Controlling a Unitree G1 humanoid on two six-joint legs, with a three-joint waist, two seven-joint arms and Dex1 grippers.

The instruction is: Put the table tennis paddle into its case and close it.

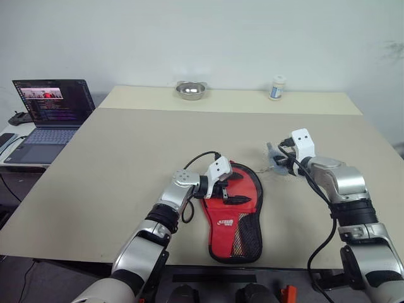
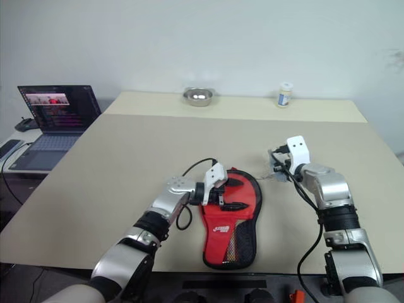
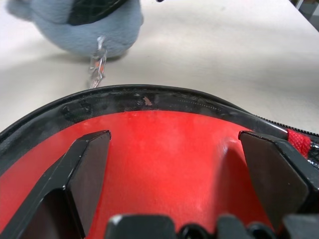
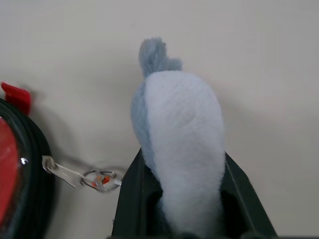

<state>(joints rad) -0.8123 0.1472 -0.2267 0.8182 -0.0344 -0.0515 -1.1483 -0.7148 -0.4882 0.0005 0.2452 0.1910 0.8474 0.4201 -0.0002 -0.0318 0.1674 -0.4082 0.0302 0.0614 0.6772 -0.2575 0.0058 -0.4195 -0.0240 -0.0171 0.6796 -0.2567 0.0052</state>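
Grey plush charm (image 4: 182, 149) pinched by right end effector (image 4: 182, 199); left end effector (image 3: 174, 164) spread over case (image 1: 237, 214).

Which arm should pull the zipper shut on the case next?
Right. The right gripper has its jaws shut on the grey plush charm, whose chain leads to the case's edge. The left gripper, jaws open, sits over the case's red face, better for steadying it.

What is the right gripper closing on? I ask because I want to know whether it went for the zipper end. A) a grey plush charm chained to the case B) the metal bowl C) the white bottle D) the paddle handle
A: in the right wrist view the right gripper has its fingers on both sides of the grey plush charm, whose chain runs to the case.
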